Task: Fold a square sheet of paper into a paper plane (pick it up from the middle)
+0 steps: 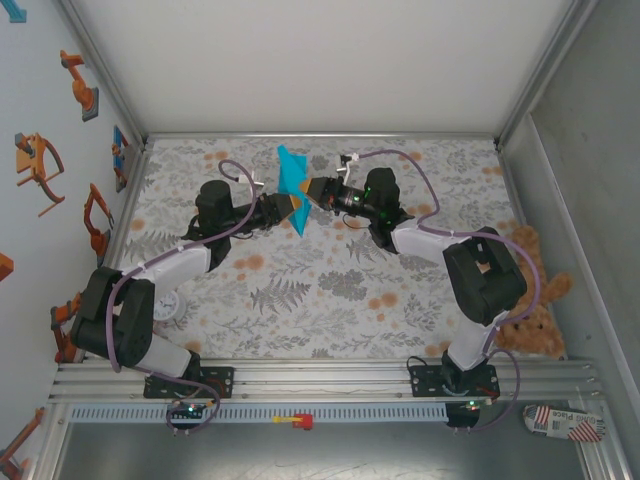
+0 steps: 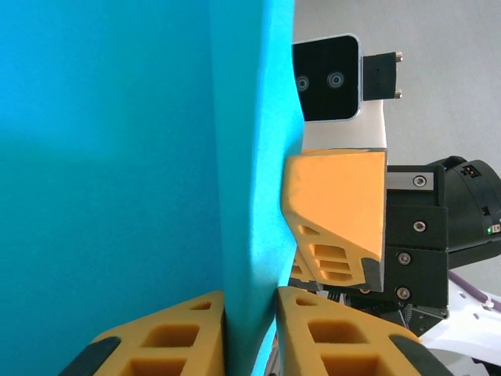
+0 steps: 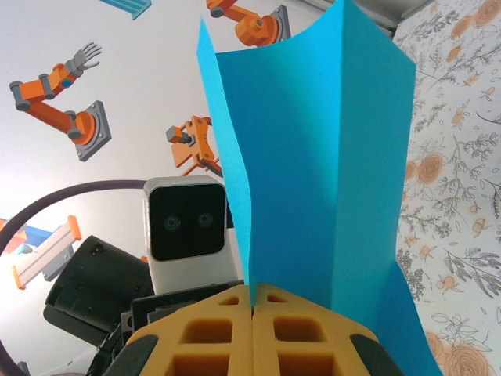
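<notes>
Square sheet of paper (image 1: 293, 180): bright turquoise, standing on edge between the two claws, over the far middle of the worktop.
Sheet's shape: bent lengthwise into a shallow V in the right wrist view (image 3: 329, 157), with its top corners free.
Sheet's lower tip: points toward the near side in the top view; I cannot tell whether it touches the cloth.
Right claw (image 3: 252, 301): orange fingers pressed together, with the sheet's bottom edge pinched in the seam between them.
Left claw (image 2: 250, 305): fingers drawn in close on either side of the sheet, which fills the narrow gap between them, but it is still closing and does not grip the paper yet.
Claws to each other: facing tip to tip from left and right, just beside one another at the sheet.
Worktop (image 1: 330, 300): covered with a floral cloth of grey leaves and orange blooms.
Left wall: cartoon robot-arm stickers (image 3: 63, 86).
Right edge: a brown teddy bear (image 1: 530, 320) beside the right arm.
</notes>
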